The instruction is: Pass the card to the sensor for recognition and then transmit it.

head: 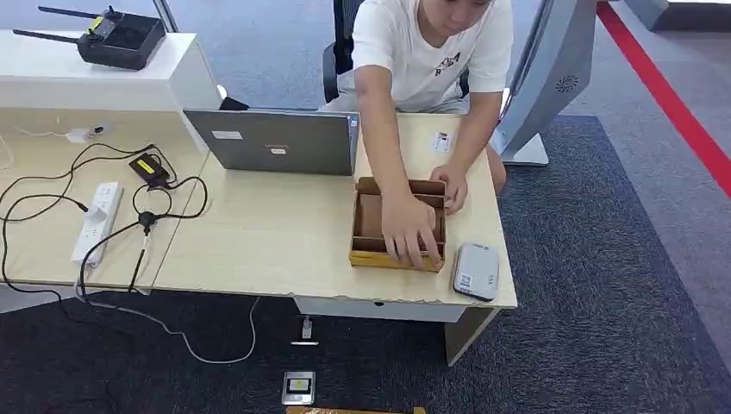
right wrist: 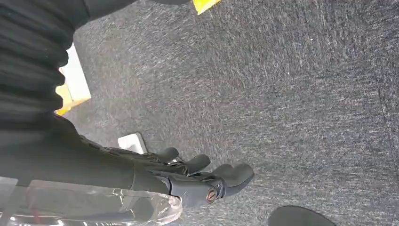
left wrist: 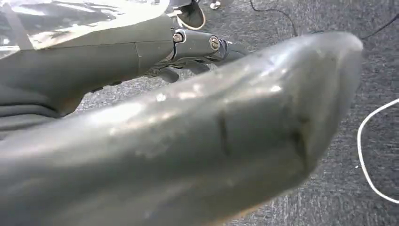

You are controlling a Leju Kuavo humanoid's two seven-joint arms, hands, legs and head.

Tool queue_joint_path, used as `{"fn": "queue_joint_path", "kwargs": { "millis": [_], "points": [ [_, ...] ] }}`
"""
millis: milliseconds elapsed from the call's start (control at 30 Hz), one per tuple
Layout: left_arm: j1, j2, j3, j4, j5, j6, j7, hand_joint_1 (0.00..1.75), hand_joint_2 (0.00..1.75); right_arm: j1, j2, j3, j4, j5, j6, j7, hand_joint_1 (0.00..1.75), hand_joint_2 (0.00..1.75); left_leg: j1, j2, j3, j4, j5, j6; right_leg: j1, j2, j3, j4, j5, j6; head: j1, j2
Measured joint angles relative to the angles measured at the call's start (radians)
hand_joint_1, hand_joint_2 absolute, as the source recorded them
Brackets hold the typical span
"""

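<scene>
Head view: a person's hand (head: pixel 410 231) reaches into the wooden box (head: pixel 398 226) beside the sensor (head: pixel 476 271), well ahead of me; a white card lies on the desk near the person. Left wrist view: left hand (left wrist: pixel 197 56) blurred, state untellable. Right wrist view: right hand (right wrist: pixel 197 176) hangs empty, fingers loosely apart. Better wait until the box is clear.

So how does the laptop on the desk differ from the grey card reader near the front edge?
The laptop is much larger than the card reader. The laptop stands open with its lid upright and its back toward the camera, while the card reader lies flat. The laptop sits toward the desk's far side, the card reader at the near right corner beside the wooden box. Both are grey and carry small labels.
</scene>
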Motion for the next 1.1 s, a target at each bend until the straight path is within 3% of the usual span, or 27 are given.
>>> {"fn": "queue_joint_path", "kwargs": {
  "millis": [733, 1100],
  "points": [
    [0.000, 0.026, 0.000, 0.000, -0.037, -0.013, -0.039, 0.00, 0.00, 0.012, 0.011, 0.000, 0.000, -0.015, -0.003, 0.010, 0.00, 1.75, 0.000, 0.000, 0.000, 0.000, 0.000, 0.000, 0.000, 0.000, 0.000, 0.000, 0.000, 0.000, 0.000, 0.000],
    [0.000, 0.025, 0.000, 0.000, -0.029, -0.013, -0.031, 0.00, 0.00, 0.012, 0.011, 0.000, 0.000, -0.018, -0.004, 0.011, 0.00, 1.75, 0.000, 0.000, 0.000, 0.000, 0.000, 0.000, 0.000, 0.000, 0.000, 0.000, 0.000, 0.000, 0.000, 0.000]
  ]
}}
